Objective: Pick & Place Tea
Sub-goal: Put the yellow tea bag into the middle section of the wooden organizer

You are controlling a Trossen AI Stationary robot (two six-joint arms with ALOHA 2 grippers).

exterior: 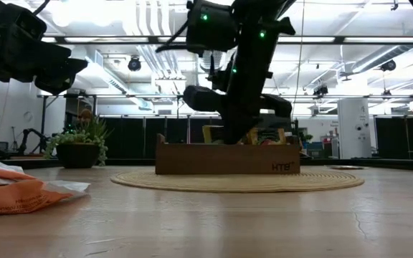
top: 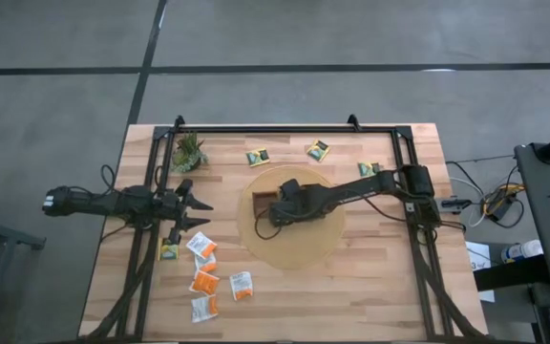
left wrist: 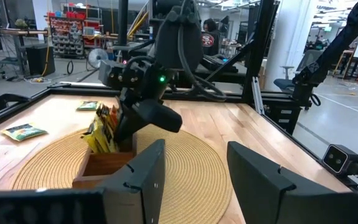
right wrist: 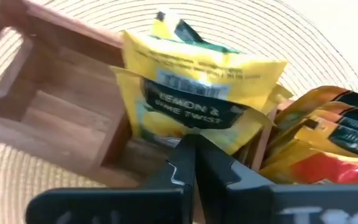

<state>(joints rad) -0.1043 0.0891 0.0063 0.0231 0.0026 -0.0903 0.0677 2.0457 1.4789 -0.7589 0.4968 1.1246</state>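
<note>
Overhead, the right tool (top: 267,218) is buried under its own arm above the wooden tray (top: 259,199) on the round mat (top: 294,234) at frame centre, so only the right wrist view shows its fingers pinched together on a yellow sachet (right wrist: 197,99) standing in a compartment beside orange ones (right wrist: 328,140). Left of centre, the left tool (top: 199,214) hangs with fingers spread and nothing between them, above loose sachets (top: 203,282) on the surface (top: 390,287); three more yellow sachets (top: 258,158) lie towards the top edge.
</note>
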